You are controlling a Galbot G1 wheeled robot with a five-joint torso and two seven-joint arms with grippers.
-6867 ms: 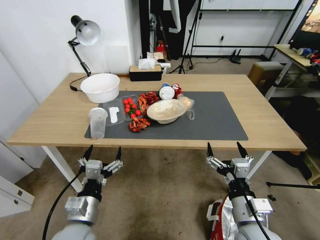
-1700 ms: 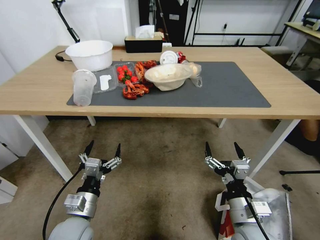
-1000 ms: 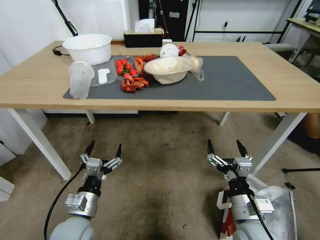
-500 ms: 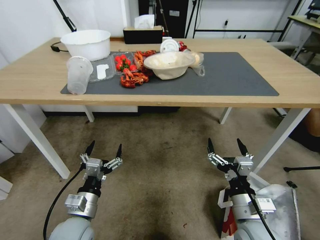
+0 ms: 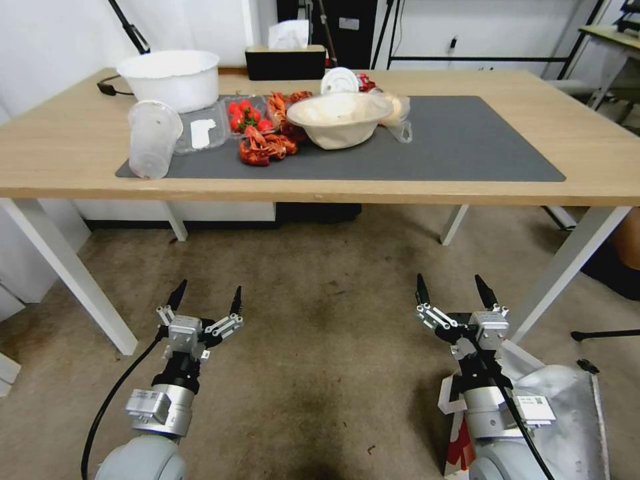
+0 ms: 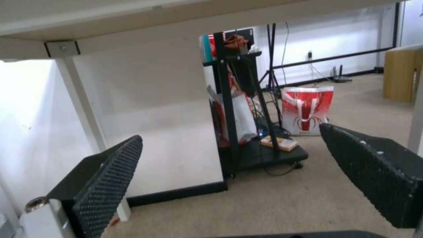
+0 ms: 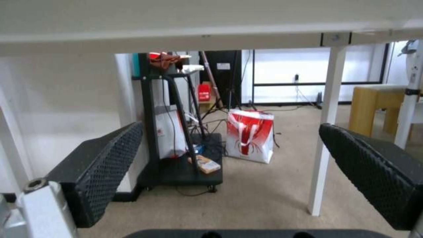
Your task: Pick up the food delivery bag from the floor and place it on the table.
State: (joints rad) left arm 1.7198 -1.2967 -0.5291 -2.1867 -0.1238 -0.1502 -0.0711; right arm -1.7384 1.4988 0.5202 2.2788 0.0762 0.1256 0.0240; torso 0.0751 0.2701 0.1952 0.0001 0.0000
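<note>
Head view: both arms are held low over the floor (image 5: pixel 320 313), in front of the worktop (image 5: pixel 533 100). The left gripper (image 5: pixel 205 301) and the right gripper (image 5: pixel 453 293) are seen with jaws spread wide and nothing between them. The food delivery bag (image 5: pixel 567 413) is stood on the carpet just behind and beside the right gripper's jaws, its foil lining exposed, well apart from the left gripper's jaws.

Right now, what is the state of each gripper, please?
Left gripper: jaws open, holding nothing, above the floor.
Right gripper: jaws open, holding nothing.
</note>
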